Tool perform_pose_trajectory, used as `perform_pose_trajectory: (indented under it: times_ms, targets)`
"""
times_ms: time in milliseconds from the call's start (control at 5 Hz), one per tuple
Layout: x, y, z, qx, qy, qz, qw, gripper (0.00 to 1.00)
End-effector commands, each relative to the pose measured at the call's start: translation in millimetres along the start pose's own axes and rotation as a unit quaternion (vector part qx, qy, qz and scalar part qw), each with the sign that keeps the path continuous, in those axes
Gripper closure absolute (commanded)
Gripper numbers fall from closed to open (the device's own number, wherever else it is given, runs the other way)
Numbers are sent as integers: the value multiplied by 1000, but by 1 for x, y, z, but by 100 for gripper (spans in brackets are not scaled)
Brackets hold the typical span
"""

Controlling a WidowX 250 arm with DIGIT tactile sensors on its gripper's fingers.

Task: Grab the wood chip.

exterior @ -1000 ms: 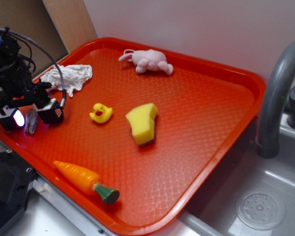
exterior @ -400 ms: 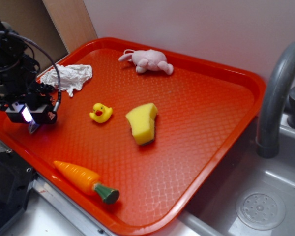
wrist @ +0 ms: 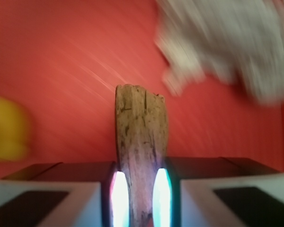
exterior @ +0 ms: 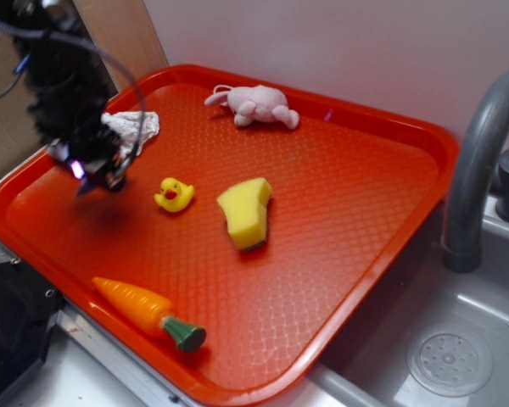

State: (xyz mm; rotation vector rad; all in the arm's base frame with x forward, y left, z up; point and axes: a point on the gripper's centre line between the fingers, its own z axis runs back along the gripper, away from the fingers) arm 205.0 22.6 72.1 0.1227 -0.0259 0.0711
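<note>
In the wrist view the wood chip (wrist: 141, 142), a rough brown-grey oblong with pale streaks, stands clamped between my two fingers and sticks out past them. My gripper (wrist: 141, 198) is shut on it. In the exterior view my gripper (exterior: 97, 174) hangs above the left part of the red tray (exterior: 348, 229), blurred, just left of the yellow rubber duck (exterior: 175, 195) and in front of the crumpled white tissue (exterior: 131, 127). The chip shows there only as a dark sliver (exterior: 86, 186) under the fingers. The tissue (wrist: 227, 52) and the duck (wrist: 7, 127) also show blurred in the wrist view.
On the tray lie a yellow sponge (exterior: 246, 212) in the middle, a pink plush animal (exterior: 256, 105) at the back, and an orange toy carrot (exterior: 148, 312) near the front edge. A grey tap (exterior: 479, 161) and sink (exterior: 450, 356) stand right of the tray.
My gripper closed on the wood chip at the tray's left edge, lifted it, and moved up and right toward the tissue and duck.
</note>
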Motion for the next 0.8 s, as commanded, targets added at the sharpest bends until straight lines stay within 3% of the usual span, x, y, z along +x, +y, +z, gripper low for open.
perform_pose_trajectory:
  times_ms: [0,400,600]
  targets:
    - [3,-24,95,-28,-78,-105,991,100]
    - [-15,-30,166,-36,-100,-94,990,100]
    - [-3,-22,152,-5,-48,-76,996,100]
